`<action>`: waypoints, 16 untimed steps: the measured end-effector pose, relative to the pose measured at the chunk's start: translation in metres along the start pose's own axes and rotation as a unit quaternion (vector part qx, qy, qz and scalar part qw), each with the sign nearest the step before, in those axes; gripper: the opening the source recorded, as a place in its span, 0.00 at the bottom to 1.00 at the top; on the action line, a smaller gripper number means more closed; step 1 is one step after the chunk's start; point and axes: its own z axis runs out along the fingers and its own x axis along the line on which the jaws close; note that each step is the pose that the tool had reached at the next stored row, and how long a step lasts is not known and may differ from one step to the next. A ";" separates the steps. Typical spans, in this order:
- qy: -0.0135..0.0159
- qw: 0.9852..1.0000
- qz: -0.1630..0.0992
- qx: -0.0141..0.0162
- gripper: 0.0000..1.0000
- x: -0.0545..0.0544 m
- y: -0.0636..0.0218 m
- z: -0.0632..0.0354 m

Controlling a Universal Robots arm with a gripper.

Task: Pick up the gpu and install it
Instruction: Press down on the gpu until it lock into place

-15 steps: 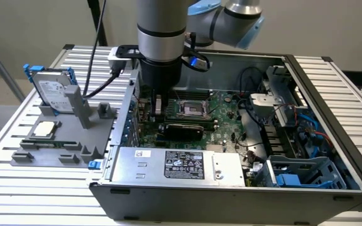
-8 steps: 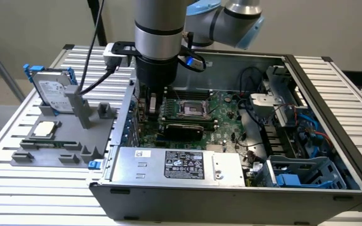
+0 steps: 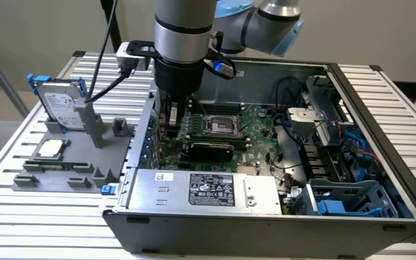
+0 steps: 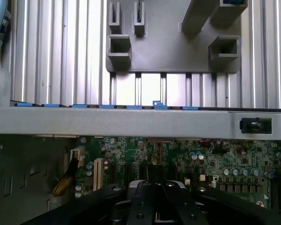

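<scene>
Slatted aluminium table carries the open computer case; the gripper, fingers clenched together, reaches down over the motherboard, holding nothing.

Soft, even daylight; glare on the slatted table; wrist view slightly blurred.

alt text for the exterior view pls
A robot arm's pincer reaches down into an open computer case, over the green motherboard. On the exterior view's left, a grey holder carries a hard drive.
</scene>
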 end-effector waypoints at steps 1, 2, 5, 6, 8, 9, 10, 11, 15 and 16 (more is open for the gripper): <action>0.000 1.000 0.000 -0.005 0.11 0.000 0.0000 -0.0002; 0.000 1.000 0.000 -0.009 0.11 0.000 0.0001 -0.0005; 0.000 1.000 0.000 -0.022 0.11 0.000 0.0002 -0.0011; 0.000 1.000 0.000 -0.026 0.11 0.000 0.0002 -0.0014; 0.000 0.999 0.000 -0.034 0.11 -0.001 0.0003 -0.0018; 0.000 0.999 -0.001 -0.038 0.11 -0.001 0.0003 -0.0021; 0.000 0.999 -0.001 -0.042 0.11 -0.001 0.0003 -0.0024; 0.000 0.999 -0.001 -0.045 0.11 -0.001 0.0003 -0.0027; 0.000 0.999 -0.001 -0.054 0.11 -0.002 0.0004 -0.0028; 0.000 0.998 -0.001 -0.056 0.11 -0.002 0.0004 -0.0029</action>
